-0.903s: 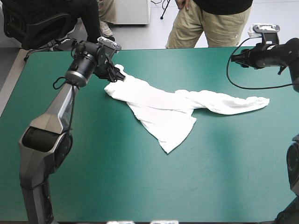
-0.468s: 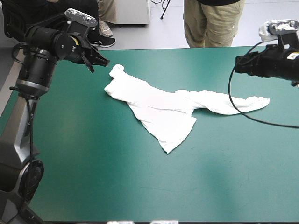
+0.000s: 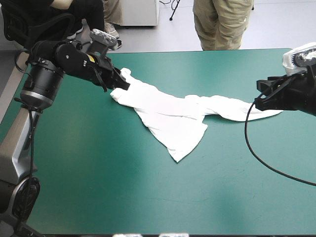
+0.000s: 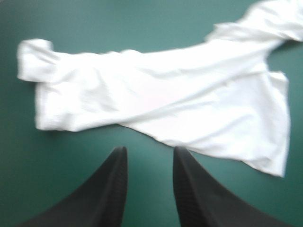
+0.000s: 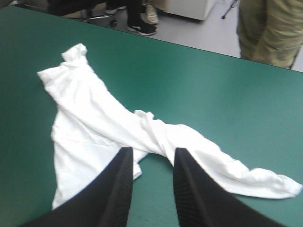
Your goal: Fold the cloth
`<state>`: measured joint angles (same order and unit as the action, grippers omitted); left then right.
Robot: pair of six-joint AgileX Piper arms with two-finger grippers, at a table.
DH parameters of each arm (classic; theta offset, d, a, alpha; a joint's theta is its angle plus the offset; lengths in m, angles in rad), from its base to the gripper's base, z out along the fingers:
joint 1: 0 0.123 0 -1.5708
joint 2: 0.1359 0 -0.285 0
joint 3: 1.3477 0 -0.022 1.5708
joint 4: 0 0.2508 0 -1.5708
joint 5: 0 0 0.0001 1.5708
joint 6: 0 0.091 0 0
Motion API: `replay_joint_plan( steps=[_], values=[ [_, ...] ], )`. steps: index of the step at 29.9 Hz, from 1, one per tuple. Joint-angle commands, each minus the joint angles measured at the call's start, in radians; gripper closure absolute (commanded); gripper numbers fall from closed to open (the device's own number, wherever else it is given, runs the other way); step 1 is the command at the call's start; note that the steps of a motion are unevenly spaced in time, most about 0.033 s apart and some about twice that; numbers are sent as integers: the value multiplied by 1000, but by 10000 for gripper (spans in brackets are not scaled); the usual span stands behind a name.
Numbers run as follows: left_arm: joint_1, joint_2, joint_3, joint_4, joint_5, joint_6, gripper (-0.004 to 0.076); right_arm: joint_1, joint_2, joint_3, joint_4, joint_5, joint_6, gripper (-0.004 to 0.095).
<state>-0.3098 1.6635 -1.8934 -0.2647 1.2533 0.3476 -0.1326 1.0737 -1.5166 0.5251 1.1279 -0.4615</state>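
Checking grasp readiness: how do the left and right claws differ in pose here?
The left claw is at the shirt's left end, the right claw at its right end. The left claw points down at the table; the right claw lies more level, looking along the shirt. Both are open, holding nothing.

I see a plain white long-sleeved cloth T-shirt (image 3: 168, 116); the table's cover (image 3: 98, 187) is even teal-green; left gripper (image 4: 150, 150) and right gripper (image 5: 154, 151) have broad curved fingers, plain black.
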Motion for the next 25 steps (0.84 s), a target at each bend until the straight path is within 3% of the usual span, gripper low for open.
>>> replay_joint_plan(
  steps=[1, 8, 13, 16, 19, 22, 25],
  values=[
    [-32, -76, 136, -167, 11, 133, 482, -4, -21, -20, -82, -79, 44, 626],
    [-83, -133, 361, -135, -78, 95, 482, -4, 6, -18, -68, -29, 61, 622],
    [-94, -161, 444, -163, -146, 98, 482, 37, 20, 53, 59, 19, -20, 622],
    [-152, -159, 503, -203, -162, 174, 482, 91, 20, 87, 13, 12, -32, 622],
    [-266, -159, 563, -183, -251, 283, 482, 111, 21, 95, -41, 0, -28, 622],
    [-382, -157, 588, -9, -366, 271, 477, 111, 21, 95, -51, 0, -28, 622],
    [-441, -130, 589, 56, -413, 263, 441, 113, 21, 95, -47, 0, -28, 622]
  ],
)
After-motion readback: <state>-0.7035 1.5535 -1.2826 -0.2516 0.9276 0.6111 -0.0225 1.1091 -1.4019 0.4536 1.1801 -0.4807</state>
